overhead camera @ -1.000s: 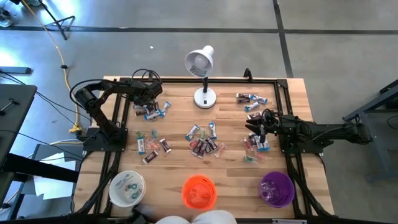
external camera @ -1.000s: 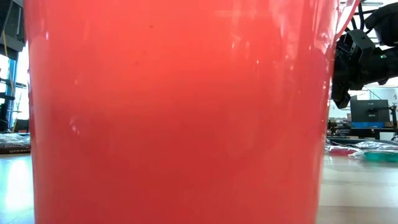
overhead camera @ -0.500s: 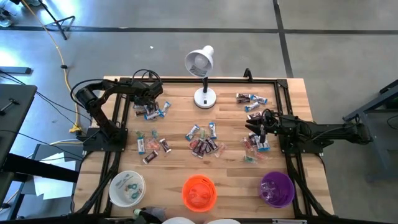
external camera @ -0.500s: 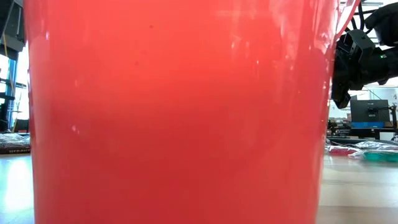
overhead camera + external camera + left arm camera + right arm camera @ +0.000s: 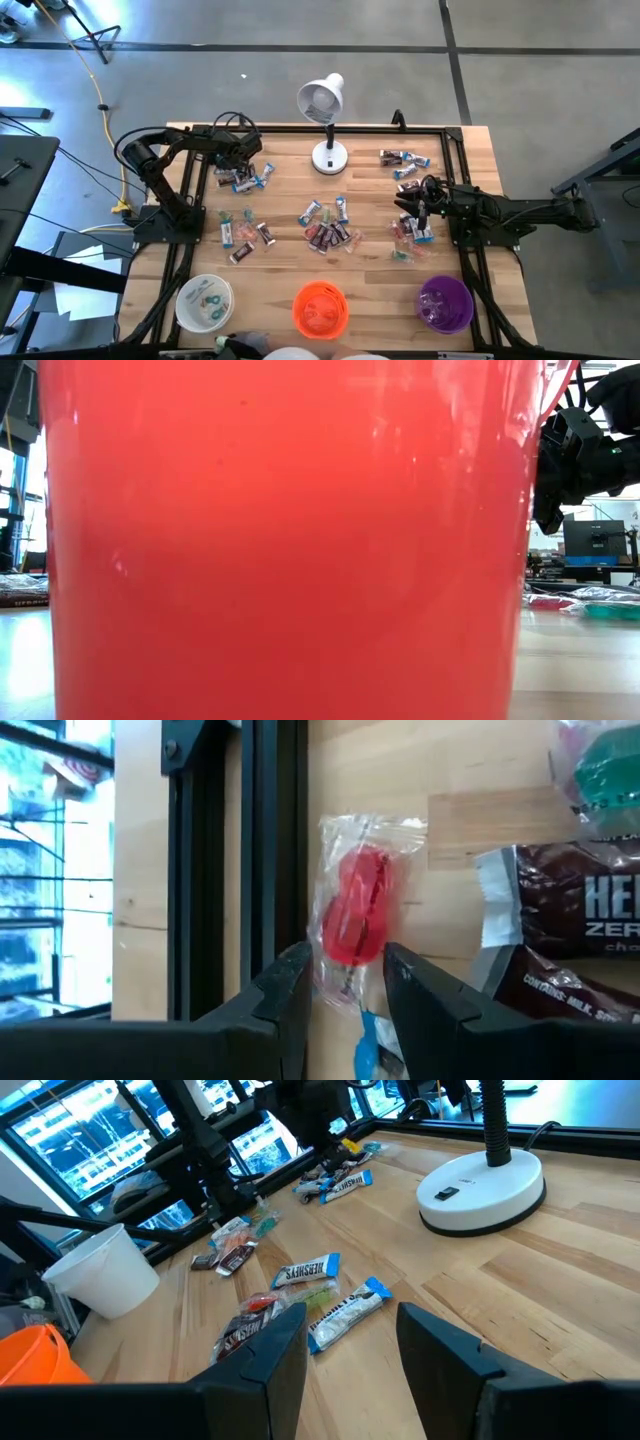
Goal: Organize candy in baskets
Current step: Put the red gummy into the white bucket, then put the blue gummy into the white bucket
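Wrapped candy lies in loose heaps on the wooden table: far left [image 5: 247, 179], left [image 5: 241, 233], middle [image 5: 326, 226], right [image 5: 412, 231] and far right [image 5: 401, 160]. The white [image 5: 205, 303], orange [image 5: 320, 309] and purple [image 5: 445, 303] baskets stand along the near edge. My left gripper [image 5: 243, 160] [image 5: 348, 965] hovers over the far-left heap, part open around a red candy in a clear wrapper [image 5: 356, 908]. My right gripper [image 5: 410, 207] [image 5: 352, 1342] waits open above the right heap, nothing between its fingers. My left gripper's two fingertips stand apart on either side of the red candy's near wrapper end [image 5: 343, 982]. The fingers slant down from above and lie along the candy, which sticks out past them over the table beside the black frame rail.
A white desk lamp [image 5: 326, 118] stands at the far middle. Black frame rails [image 5: 235, 870] run along the table's edges. Brown chocolate bars [image 5: 570, 930] and a green candy [image 5: 604, 765] lie beside the red one. The orange basket [image 5: 290, 540] fills the low view.
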Motion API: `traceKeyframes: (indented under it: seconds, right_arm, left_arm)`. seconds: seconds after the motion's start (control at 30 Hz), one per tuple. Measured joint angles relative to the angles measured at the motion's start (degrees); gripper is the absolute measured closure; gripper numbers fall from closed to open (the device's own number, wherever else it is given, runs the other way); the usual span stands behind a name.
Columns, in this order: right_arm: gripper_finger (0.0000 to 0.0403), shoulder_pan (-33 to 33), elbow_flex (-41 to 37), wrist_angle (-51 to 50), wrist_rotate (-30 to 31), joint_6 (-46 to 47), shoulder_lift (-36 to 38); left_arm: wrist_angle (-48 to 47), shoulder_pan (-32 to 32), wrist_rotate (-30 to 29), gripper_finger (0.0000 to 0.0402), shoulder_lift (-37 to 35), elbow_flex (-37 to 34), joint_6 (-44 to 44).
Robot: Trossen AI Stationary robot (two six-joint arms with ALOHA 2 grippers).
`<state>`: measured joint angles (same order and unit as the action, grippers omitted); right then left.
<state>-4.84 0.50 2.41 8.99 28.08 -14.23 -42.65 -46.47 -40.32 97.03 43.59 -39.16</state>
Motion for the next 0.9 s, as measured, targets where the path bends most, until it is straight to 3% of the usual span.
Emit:
traceKeyframes:
  seconds: [0.23, 0.33, 0.43, 0.5, 0.63, 0.7, 0.9]
  right_arm:
    - [0.0251, 0.0, 0.02, -0.01, 0.0, -0.02, -0.01]
    - [0.0251, 0.01, 0.0, 0.0, -0.02, -0.01, 0.01]
    - [0.0251, 0.02, 0.01, -0.03, -0.02, 0.0, -0.01]
    - [0.0251, 0.0, 0.0, -0.02, -0.07, 0.0, 0.01]
    - [0.0251, 0.02, 0.0, -0.06, -0.26, 0.0, -0.07]
    - [0.0251, 0.02, 0.01, -0.03, -0.26, 0.0, -0.05]
    - [0.0251, 0.02, 0.01, -0.03, -0.31, 0.0, -0.05]
  left_arm:
    - [-2.98, 0.96, -0.29, 0.0287, 1.66, -0.02, -4.67]
    - [-0.92, -1.86, 3.16, 0.0287, 4.0, -2.8, -10.24]
    - [-1.99, -2.44, 0.79, 0.029, 5.03, -3.58, -12.6]
    - [-3.38, -1.42, -0.49, 0.0295, 4.05, -3.14, -11.89]
    - [-3.12, -0.75, 3.37, 0.0308, -2.72, -2.63, -7.97]
    - [2.61, -0.96, 4.56, 0.0314, -4.73, -2.83, -7.55]
    - [5.34, -1.47, 7.93, 0.0321, -6.14, -3.43, -3.37]
